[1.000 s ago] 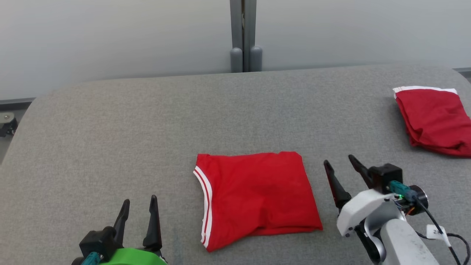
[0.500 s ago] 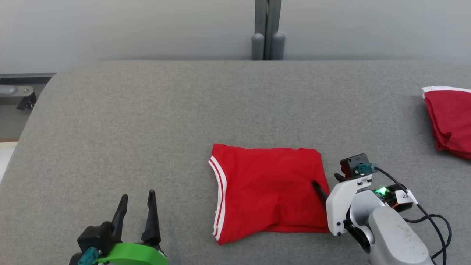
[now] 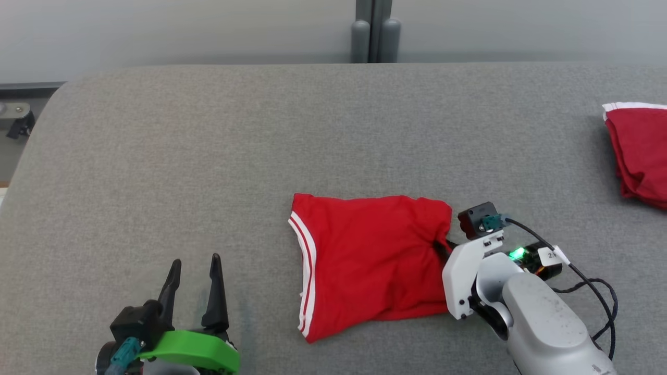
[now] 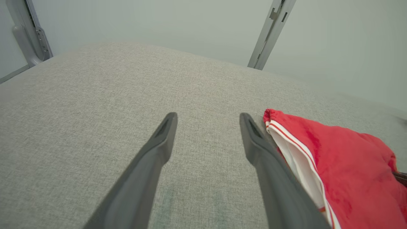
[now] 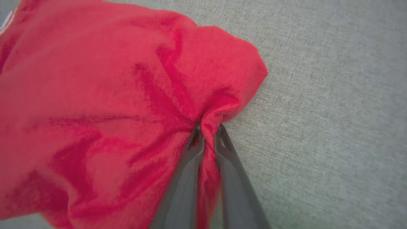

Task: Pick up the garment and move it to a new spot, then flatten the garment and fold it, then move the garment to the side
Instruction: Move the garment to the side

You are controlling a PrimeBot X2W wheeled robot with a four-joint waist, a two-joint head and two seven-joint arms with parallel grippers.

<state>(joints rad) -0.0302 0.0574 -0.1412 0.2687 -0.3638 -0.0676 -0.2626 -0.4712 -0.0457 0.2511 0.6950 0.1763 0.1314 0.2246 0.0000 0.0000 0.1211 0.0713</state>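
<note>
Where it is: the garment [image 3: 365, 260], red and folded, lies on the grey table [image 3: 182, 156], toward the front and right of middle, with its white-striped trim [image 3: 301, 271] facing left.
Right side: the right gripper [image 5: 208, 128] has its fingers pressed together on a ridge of red cloth at the garment's right edge. It's a tight pinch, with fabric bunched up around the tips!
Left side: the left gripper [image 3: 194, 263] has its fingers spread wide with nothing between them. It sits over bare table to the left of the trim, not touching it.
Far right: a second red cloth [image 3: 638, 151] with a white band along its top lies well apart, and the picture's edge cuts it off.
Hidden: in the head view the white wrist housing [image 3: 461, 271] covers most of the pinching fingers, leaving just a dark sliver showing against the red.
Hard to tell: whether the pinched edge has left the table. The near cloth in the right wrist view is blurred.
Trailing: a black cable [image 3: 599, 291] loops off the right wrist.
</note>
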